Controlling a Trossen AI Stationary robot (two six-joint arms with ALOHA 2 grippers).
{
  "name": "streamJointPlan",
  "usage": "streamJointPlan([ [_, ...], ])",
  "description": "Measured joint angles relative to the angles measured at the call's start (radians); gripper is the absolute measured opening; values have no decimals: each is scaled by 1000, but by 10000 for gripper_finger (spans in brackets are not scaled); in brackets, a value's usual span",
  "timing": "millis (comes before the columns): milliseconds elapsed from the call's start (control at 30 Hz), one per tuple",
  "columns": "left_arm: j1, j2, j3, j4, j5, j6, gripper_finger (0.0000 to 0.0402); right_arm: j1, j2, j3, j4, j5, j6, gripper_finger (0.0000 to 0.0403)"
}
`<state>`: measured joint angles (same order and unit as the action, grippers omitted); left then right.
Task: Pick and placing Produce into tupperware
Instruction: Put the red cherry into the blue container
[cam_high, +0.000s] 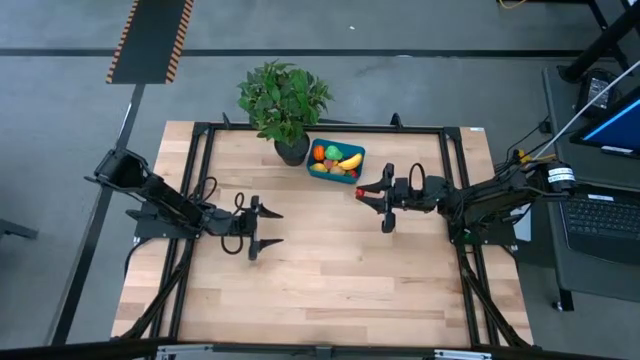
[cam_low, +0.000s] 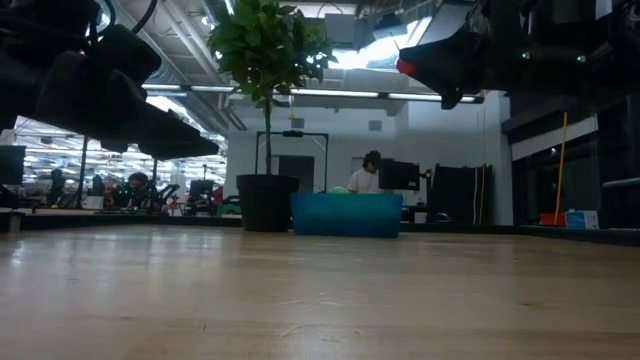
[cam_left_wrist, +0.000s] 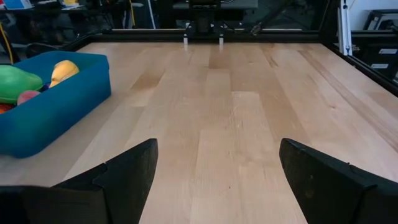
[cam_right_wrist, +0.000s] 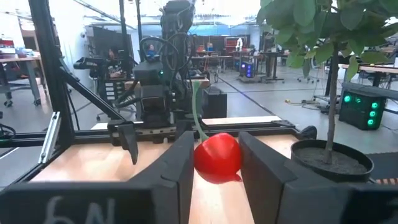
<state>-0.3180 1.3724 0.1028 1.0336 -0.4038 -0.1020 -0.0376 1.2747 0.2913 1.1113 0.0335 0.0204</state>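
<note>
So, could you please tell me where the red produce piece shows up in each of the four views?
High view: red piece in the right gripper, right of the teal tupperware.
Low view: upper right, above the tupperware.
Left wrist view: not in it.
Right wrist view: centre, between the fingers.
Shared landmark: potted plant.

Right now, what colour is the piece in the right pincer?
Red, a small round toy fruit; right wrist view shows it best.

We see a pale wooden bench edged by a black metal frame. A leafy potted plant in a dark pot stands at its far edge. Beyond the bench lie a striped floor mat and a keyboard. 1 person sits in the room behind.
</note>
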Motion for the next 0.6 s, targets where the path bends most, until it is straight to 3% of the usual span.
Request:
streamJointPlan([
  [100,0,0,0,0,0,0,330,0,0,0,-1,57,-1,108],
  [400,0,0,0,0,0,-1,330,0,1,0,-73,462,45,109],
  [600,0,0,0,0,0,0,330,0,1,2,-110,496,56,108],
])
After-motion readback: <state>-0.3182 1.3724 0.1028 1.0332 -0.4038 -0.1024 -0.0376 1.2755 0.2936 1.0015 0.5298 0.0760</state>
